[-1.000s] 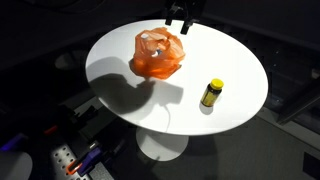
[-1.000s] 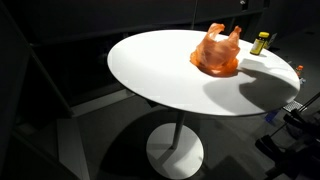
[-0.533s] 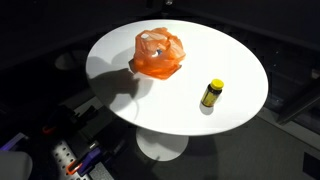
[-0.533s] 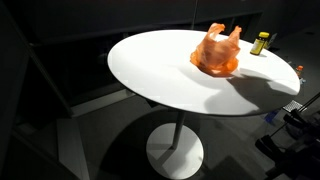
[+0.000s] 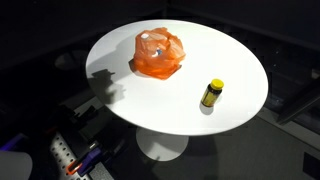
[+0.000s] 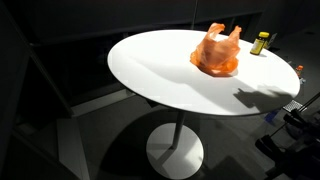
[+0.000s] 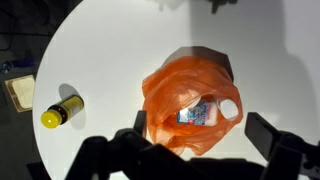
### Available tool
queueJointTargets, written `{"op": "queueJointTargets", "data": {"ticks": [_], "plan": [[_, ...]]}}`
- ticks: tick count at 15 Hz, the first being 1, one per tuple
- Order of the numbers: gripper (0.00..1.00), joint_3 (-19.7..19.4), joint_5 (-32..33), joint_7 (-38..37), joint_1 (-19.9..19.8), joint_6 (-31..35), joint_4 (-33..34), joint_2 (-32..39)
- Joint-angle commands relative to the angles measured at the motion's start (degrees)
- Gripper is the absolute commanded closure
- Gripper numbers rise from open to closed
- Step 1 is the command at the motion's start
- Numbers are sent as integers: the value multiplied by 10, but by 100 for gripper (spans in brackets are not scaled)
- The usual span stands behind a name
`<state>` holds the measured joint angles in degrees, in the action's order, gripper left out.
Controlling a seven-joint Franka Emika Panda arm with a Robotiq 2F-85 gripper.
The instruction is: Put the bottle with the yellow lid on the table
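The bottle with the yellow lid (image 5: 211, 94) stands on the white round table (image 5: 120, 45), apart from an orange plastic bag (image 5: 158, 53). Both also show in the other exterior view: bottle (image 6: 260, 42), bag (image 6: 216, 52), table (image 6: 150, 70). In the wrist view my gripper (image 7: 195, 132) is open and empty, high above the bag (image 7: 185, 90), which holds a white and blue packet. The bottle (image 7: 60, 110) stands to the left on the table (image 7: 110, 50). The gripper is out of frame in both exterior views; only its shadow falls on the table.
The table stands on a white pedestal (image 6: 176, 150) in a dark room. A perforated plate and cables (image 5: 66, 160) show beside it. A tan flat object (image 7: 20, 92) sits off the table's edge.
The gripper has risen out of the top of the exterior view. Its shadow has slid across the table towards the edge. Bottle and bag have not moved.
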<state>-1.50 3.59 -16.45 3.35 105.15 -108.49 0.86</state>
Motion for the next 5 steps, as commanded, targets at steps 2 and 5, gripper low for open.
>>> {"op": "queueJointTargets", "data": {"ticks": [2, 5], "plan": [[0, 10, -8, -4, -10, 34, -63, -44], [0, 12, -6, 2, -11, 18, -53, -30]]}}
